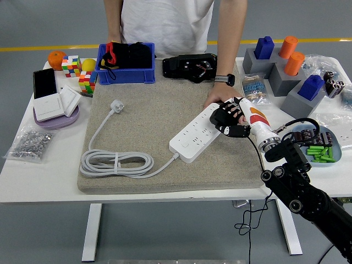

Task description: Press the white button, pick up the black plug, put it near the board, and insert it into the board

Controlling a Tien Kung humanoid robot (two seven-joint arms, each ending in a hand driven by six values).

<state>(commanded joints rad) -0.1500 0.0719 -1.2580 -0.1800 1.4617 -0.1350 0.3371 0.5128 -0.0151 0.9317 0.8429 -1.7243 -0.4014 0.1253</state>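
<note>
A white power strip [195, 135] lies slantwise on the beige mat [148, 118]; its white cable runs to a coil [115, 163] and ends in a white plug [116, 105] at the mat's far left. The black plug is in my right hand. My right hand [227, 123], black with a white and orange wrist, hovers over the strip's far right end, fingers curled down, holding the plug. Whether it touches the strip is unclear. A person's hand [218, 100] rests on the mat just behind that end. The left arm is out of sight.
A blue bin [125, 65] with black and red items and a black device [190, 67] stand on the mat's back edge. Cubes, an orange and switch plates lie far left. Grey blocks with blue and orange pegs [286, 66] and a dish of green parts [316, 148] are at right.
</note>
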